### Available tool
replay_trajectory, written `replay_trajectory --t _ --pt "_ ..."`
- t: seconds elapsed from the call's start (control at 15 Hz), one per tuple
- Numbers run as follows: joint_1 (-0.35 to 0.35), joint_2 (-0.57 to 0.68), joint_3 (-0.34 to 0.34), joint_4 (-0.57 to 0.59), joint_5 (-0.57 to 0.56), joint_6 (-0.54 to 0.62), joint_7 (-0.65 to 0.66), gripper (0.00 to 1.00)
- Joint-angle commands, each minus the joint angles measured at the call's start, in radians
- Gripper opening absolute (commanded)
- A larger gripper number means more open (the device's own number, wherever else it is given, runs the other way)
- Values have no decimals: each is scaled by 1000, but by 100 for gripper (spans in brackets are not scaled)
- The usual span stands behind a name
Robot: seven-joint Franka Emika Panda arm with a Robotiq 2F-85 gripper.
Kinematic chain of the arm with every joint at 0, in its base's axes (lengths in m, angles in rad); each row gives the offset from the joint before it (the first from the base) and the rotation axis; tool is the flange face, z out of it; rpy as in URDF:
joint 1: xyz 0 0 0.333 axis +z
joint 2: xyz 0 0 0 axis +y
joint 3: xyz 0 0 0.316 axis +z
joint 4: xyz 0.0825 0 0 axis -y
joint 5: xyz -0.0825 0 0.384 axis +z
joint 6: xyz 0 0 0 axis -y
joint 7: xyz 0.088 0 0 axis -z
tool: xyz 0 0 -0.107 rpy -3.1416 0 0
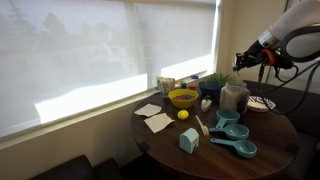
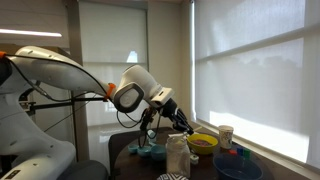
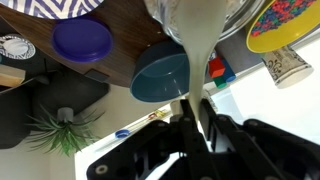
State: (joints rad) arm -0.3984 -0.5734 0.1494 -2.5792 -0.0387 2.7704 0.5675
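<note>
cream-coloured thing pinched in my gripper, up over the round wooden table.
on the wrist camera i see the fingers drawn close together on its narrow end; what it is, i cannot tell. in both exterior views the gripper hangs above the glass jar, apart from it. yellow bowl near the jar, teal measuring cups just beside it, blue bowl and purple lid under the wrist.
</note>
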Motion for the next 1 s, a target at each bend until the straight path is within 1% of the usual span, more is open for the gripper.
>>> replay_trajectory --t 0.0,0.53,0.73,0.93 --pt "-31 18 35 -18 -15 51 56 3" --pt "-71 29 97 -50 -39 107 93 3" --pt "-91 29 122 -54 -55 106 99 3" --pt "-104 32 134 -47 -66 65 105 3"
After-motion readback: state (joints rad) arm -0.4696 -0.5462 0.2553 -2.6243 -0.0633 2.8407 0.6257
